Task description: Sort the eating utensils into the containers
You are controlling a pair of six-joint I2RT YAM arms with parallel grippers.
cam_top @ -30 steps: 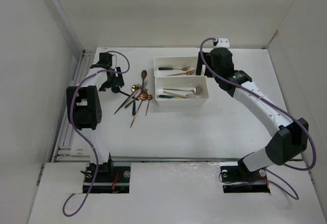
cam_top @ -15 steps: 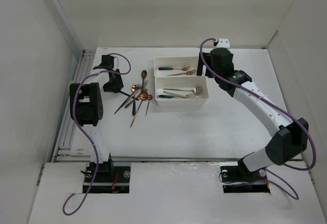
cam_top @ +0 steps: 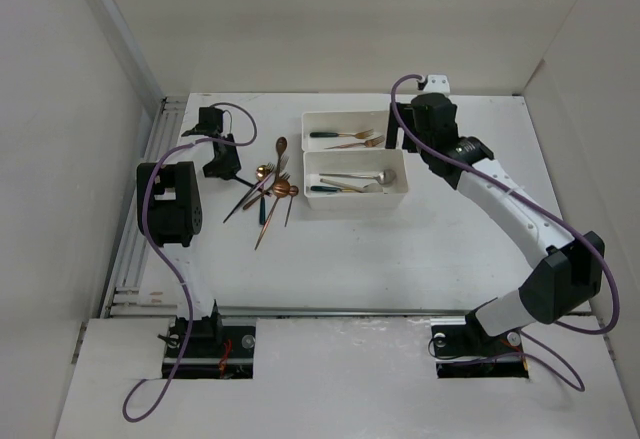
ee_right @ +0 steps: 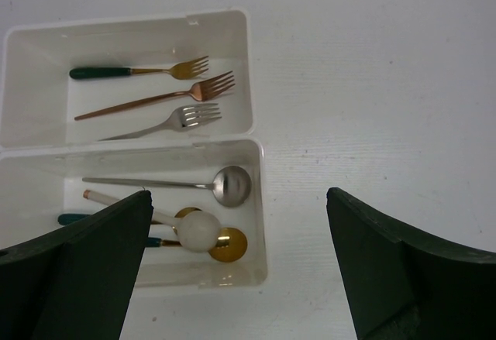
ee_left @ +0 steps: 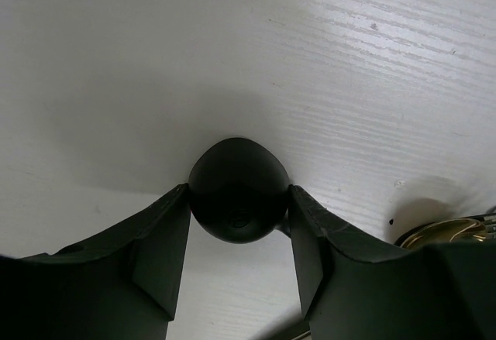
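Observation:
My left gripper (cam_top: 222, 165) is low at the left edge of a pile of loose utensils (cam_top: 268, 191). In the left wrist view its fingers (ee_left: 167, 235) press on both sides of a black spoon's round bowl (ee_left: 237, 187), just above the table. My right gripper (cam_top: 397, 131) is open and empty, beside the right ends of two white bins. The far bin (ee_right: 124, 21) holds three forks (ee_right: 155, 101). The near bin (ee_right: 260, 200) holds a silver spoon (ee_right: 232, 185), a white spoon (ee_right: 196, 230) and two gold ones (ee_right: 227, 245).
A copper spoon (cam_top: 282, 146) lies at the far end of the pile. A gold spoon bowl (ee_left: 442, 231) shows at the right of the left wrist view. A rail (cam_top: 150, 159) runs along the table's left edge, and white walls enclose the table.
The left arm shifted and its gripper moved a little nearer and right toward the pile, then held still. The right arm has barely moved.

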